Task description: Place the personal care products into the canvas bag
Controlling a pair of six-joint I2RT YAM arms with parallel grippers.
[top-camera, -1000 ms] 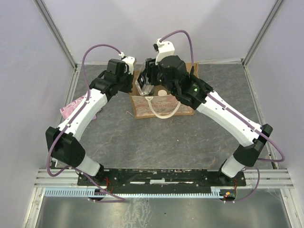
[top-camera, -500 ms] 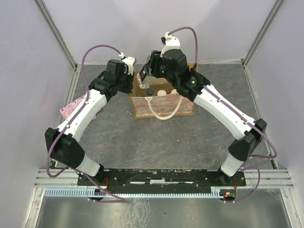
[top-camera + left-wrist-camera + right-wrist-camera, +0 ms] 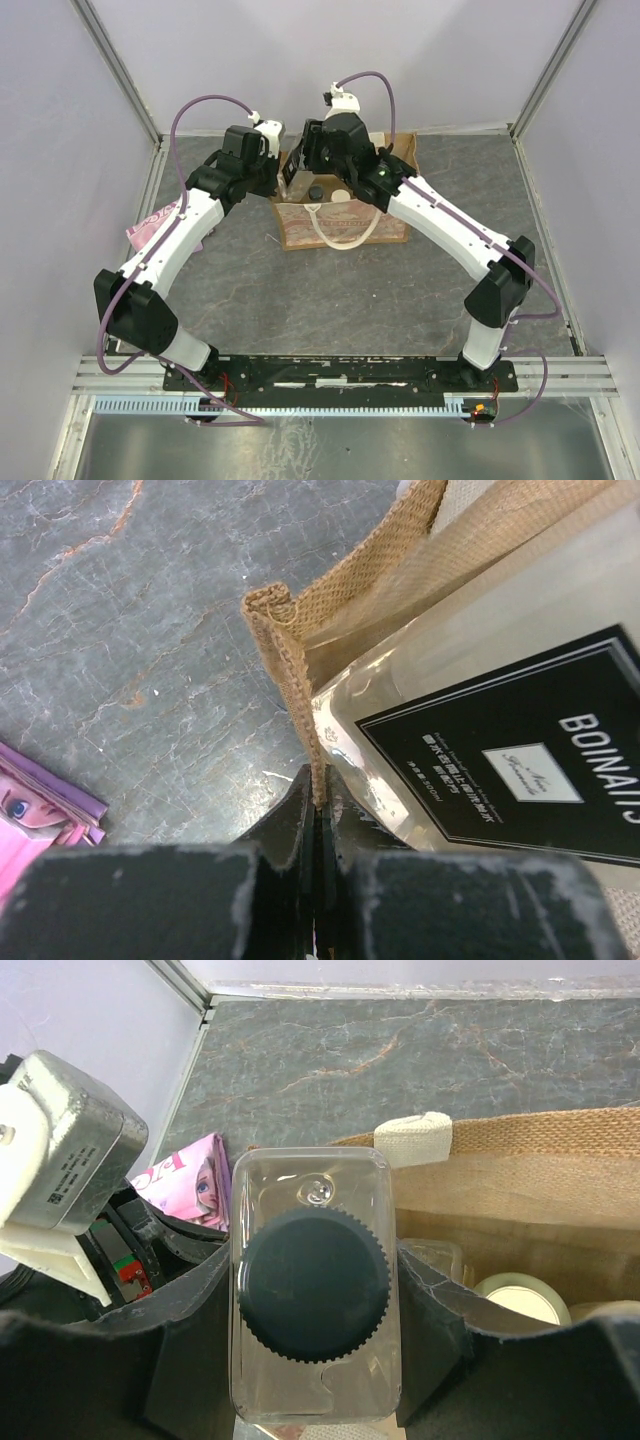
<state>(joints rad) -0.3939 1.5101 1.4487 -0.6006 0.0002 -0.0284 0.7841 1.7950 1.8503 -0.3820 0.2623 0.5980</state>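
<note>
From above, we see the canvas bag (image 3: 345, 222) standing on the grey table (image 3: 380, 300) at the far middle, its patterned front and cream rope handle (image 3: 345, 238) facing the arm bases. Both arms reach to its left end. The left gripper (image 3: 280, 178) sits at the bag's left rim, and the right gripper (image 3: 301, 166) hangs over the left part of the opening. From this height we cannot tell how either pair of fingers stands. Inside the bag we make out a black-capped bottle (image 3: 316, 191) and a cream-white top (image 3: 341, 196) side by side. A pink packet (image 3: 150, 222) lies on the table well to the left, partly under the left arm.

In the left wrist view, the left gripper (image 3: 318, 802) has its fingers pressed together on the brown woven edge of the bag (image 3: 285, 650), pinching the fabric. Just beside that edge, on the bag's inner side, is the clear bottle (image 3: 440, 660) with a black label. A corner of the packet (image 3: 30, 810) shows at lower left on the table (image 3: 120, 600).

In the right wrist view, the right gripper (image 3: 312, 1350) clamps the clear bottle (image 3: 310, 1185) on both flat sides, its ribbed black cap (image 3: 313, 1285) facing the camera. The bottle is above the bag's left end, near a cream tab (image 3: 413, 1140) on the rim (image 3: 540, 1132). A cream-white top (image 3: 520, 1298) lies lower inside the bag, and the packet (image 3: 190, 1185) shows past the rim.
</note>
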